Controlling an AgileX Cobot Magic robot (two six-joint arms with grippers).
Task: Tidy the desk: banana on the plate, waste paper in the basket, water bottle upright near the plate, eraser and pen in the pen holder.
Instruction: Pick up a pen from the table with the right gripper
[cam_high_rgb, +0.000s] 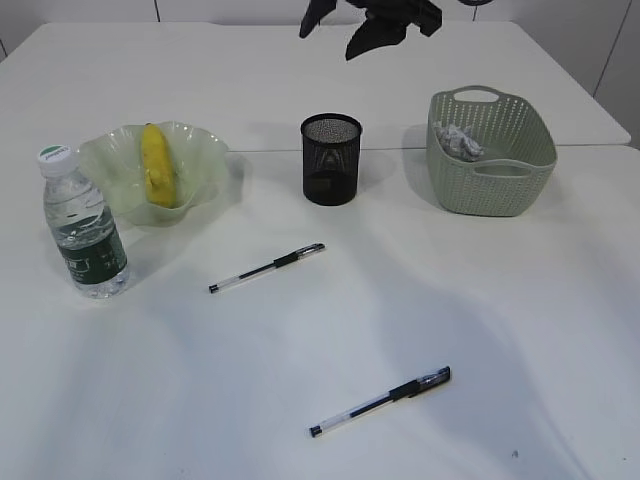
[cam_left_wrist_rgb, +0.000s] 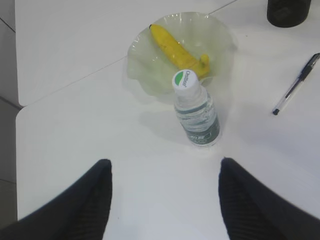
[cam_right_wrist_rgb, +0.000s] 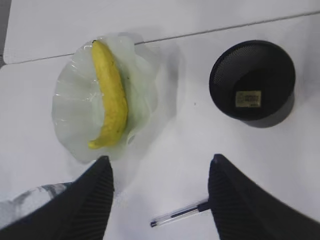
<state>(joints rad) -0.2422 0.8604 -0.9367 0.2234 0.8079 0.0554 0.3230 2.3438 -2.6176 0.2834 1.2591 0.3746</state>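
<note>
In the exterior view, the pen holder (cam_high_rgb: 331, 159) stands upright at the middle of the white counter (cam_high_rgb: 300, 380). To its left, the plate (cam_high_rgb: 205, 165) carries the banana (cam_high_rgb: 157, 165), whose long axis runs from the far side toward the camera. The water bottle (cam_high_rgb: 83, 226) stands upright just left of the plate, cap up. One pen (cam_high_rgb: 267, 268) lies in front of the holder, its capped end pointing up and right toward the holder; a second pen (cam_high_rgb: 381, 402) lies well nearer the camera at a similar slant. Right of the holder, the basket (cam_high_rgb: 520, 185) holds the crumpled waste paper (cam_high_rgb: 459, 141).

In the left wrist view, the left pincer (cam_left_wrist_rgb: 165, 195) hovers with its jaws apart and empty, the bottle between it and the plate.

In the right wrist view, the right pincer (cam_right_wrist_rgb: 160, 195) hangs with its jaws apart, holding nothing. A pale label shows inside the holder. The banana lies lengthwise, stem end toward the pincer.
</note>
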